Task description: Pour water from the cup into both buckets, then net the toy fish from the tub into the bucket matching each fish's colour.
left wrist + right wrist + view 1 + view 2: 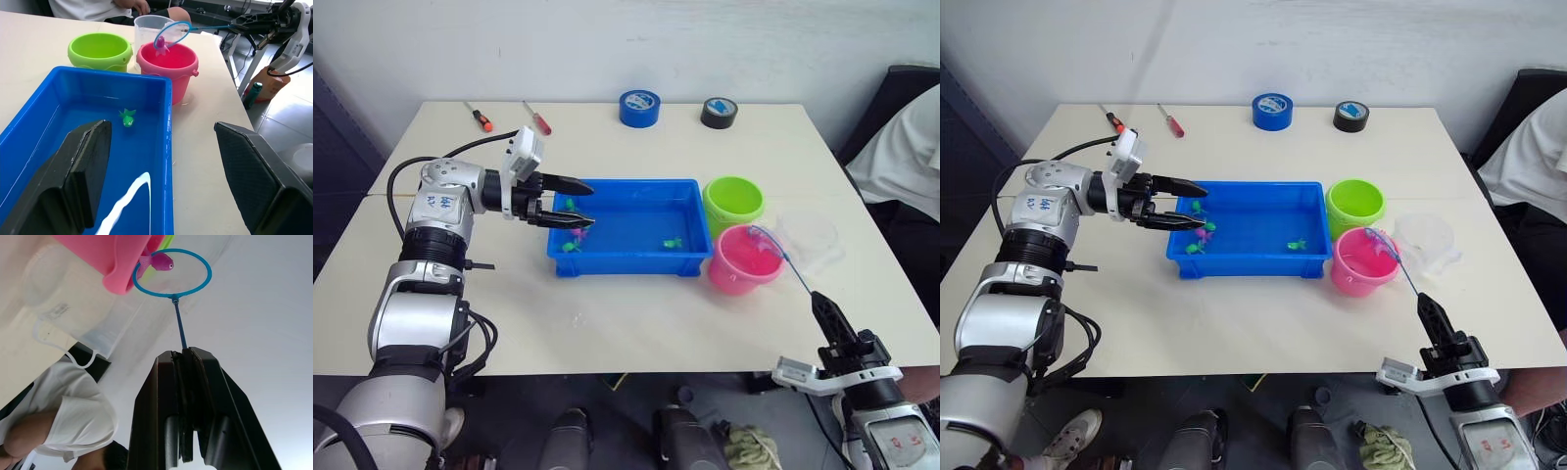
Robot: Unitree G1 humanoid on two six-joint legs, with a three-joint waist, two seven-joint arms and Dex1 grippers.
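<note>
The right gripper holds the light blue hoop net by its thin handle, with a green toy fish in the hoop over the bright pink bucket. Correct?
Not quite: the toy fish in the light blue hoop net is pink, not green, as the right wrist view shows. The right gripper does hold the handle, with the hoop over the bright pink bucket.

We find bare white tabletop (636,323) along the near edge. Ahead, the shallow bright blue plastic tub (631,262), lime green round bucket (732,201), bright pink round bucket (741,260) and clear plastic measuring cup (811,238) crowd one row, nearly touching. Our left gripper (570,203) hangs spread over the tub's left end.
</note>
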